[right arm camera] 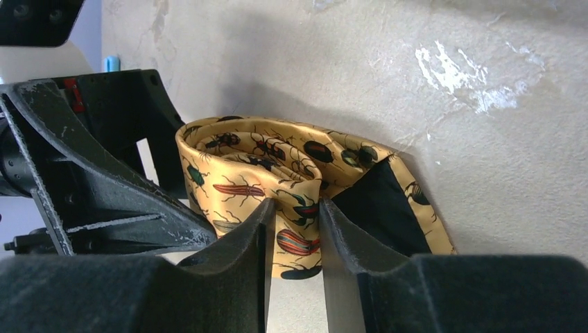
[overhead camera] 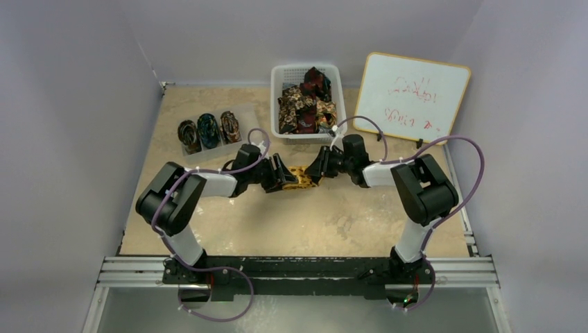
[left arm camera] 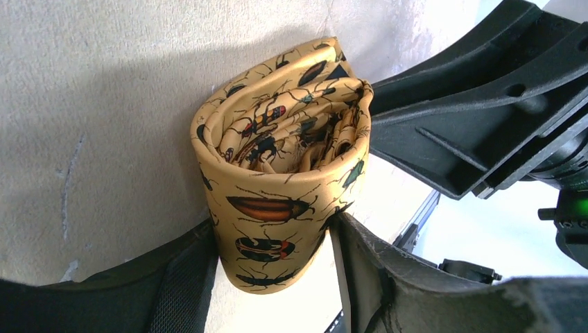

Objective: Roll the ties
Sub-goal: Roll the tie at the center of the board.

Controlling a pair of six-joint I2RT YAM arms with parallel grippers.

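Now, top view: I'm mid-roll; the golden-yellow tie (overhead camera: pixel 299 178) sits mid-surface (overhead camera: pixel 312 222), between left pincer (overhead camera: pixel 281 175) and right pincer (overhead camera: pixel 315 170).
Around: three rolled ties (overhead camera: pixel 208 130) in the tray (overhead camera: pixel 243 114) back-left, loose ties (overhead camera: pixel 305 104) in the basket (overhead camera: pixel 307 67) behind, whiteboard (overhead camera: pixel 412 94) back-right; none blocks me.
Left wrist: left pincer clamps the coil by its sides.
Right wrist: right pincer nips a fold at the coil's edge; the pointed tail lies loose beside it.
Next, I judge: tuck that tail, then carry the roll to the tray.
Obstacle: both pincers crowd one small coil.

- A robot lab test cell; plain white walls (overhead camera: pixel 69 104) box in the scuffed table (overhead camera: pixel 312 222) around the jaws;
- a whiteboard (overhead camera: pixel 414 96) beyond the jaws; a metal mounting rail (overhead camera: pixel 457 272) behind them
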